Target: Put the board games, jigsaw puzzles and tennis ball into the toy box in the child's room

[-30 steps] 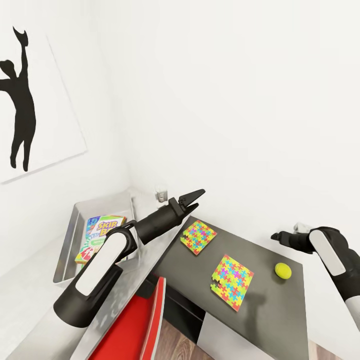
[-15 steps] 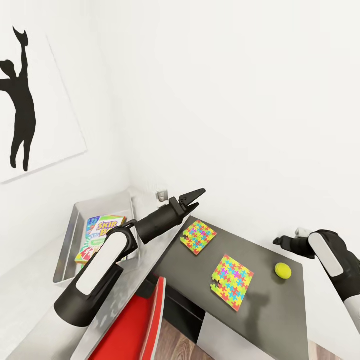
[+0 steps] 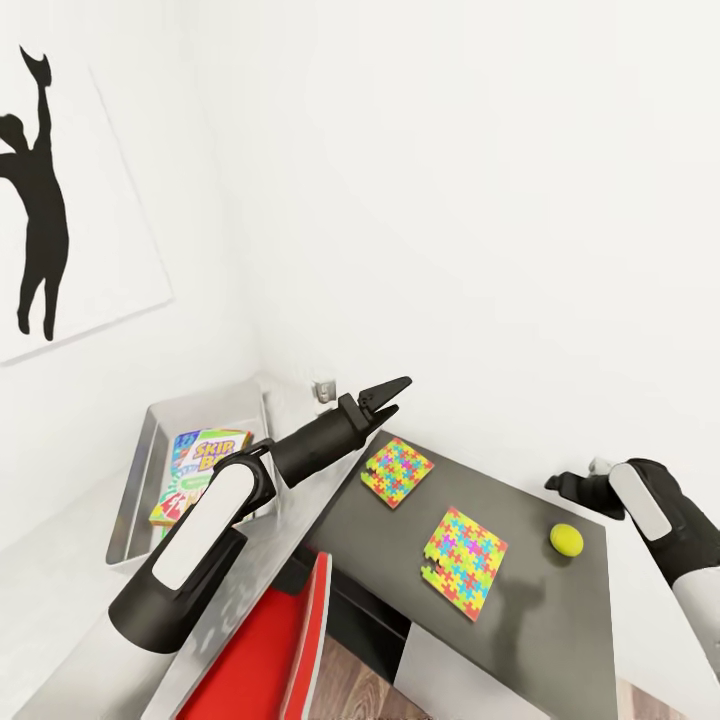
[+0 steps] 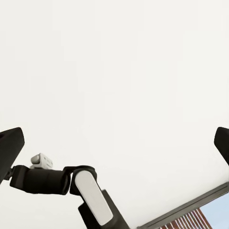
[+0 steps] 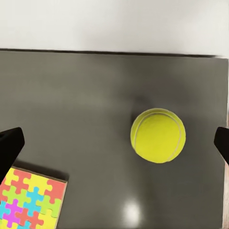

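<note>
While the tennis ball [image 3: 565, 540] sits at right on the dark desk [image 3: 560, 620] beside two jigsaw puzzles [image 3: 464, 559], right gripper [image 5: 114, 143] hangs spread above it, left gripper [image 3: 388, 395] parted, SKIP-BO [image 3: 198, 470] in the toy box [image 3: 140, 470] lower left.

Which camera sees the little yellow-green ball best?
The right wrist view: the fuzzy yellow-green tennis ball looks big and sharp there, lying on the dark grey desk top. The head view shows it as a small dot near the right arm.
</note>
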Controlling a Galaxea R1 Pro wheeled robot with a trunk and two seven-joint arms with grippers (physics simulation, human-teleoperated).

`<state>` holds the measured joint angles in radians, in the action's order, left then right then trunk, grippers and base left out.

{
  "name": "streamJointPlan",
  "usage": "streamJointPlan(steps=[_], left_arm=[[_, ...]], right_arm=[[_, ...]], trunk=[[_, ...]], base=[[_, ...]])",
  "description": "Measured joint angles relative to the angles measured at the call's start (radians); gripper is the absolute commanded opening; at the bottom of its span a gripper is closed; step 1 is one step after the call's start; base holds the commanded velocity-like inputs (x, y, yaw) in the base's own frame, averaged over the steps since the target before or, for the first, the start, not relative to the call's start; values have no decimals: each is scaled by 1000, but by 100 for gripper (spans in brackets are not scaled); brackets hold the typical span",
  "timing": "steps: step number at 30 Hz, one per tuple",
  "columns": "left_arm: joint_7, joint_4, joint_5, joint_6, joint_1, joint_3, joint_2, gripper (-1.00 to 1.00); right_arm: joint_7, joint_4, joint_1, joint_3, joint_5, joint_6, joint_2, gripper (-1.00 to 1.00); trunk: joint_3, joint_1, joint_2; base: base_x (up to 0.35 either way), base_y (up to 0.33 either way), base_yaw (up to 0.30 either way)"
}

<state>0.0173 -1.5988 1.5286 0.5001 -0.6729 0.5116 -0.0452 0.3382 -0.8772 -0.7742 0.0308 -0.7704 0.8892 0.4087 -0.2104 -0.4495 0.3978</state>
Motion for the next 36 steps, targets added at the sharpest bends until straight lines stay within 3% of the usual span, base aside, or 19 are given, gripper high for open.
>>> streamJointPlan(steps=[12,36], left_arm=[[0,0,0,1,-2,0,5,100],[1,-1,0,2,-4,0,13,100]], right_arm=[[0,103,-50,1,16,-23,-14,100],[-10,130,-74,1,23,-27,-15,100]], trunk=[[-17,0,0],[-56,0,0]], base=[[0,0,0],[0,0,0]])
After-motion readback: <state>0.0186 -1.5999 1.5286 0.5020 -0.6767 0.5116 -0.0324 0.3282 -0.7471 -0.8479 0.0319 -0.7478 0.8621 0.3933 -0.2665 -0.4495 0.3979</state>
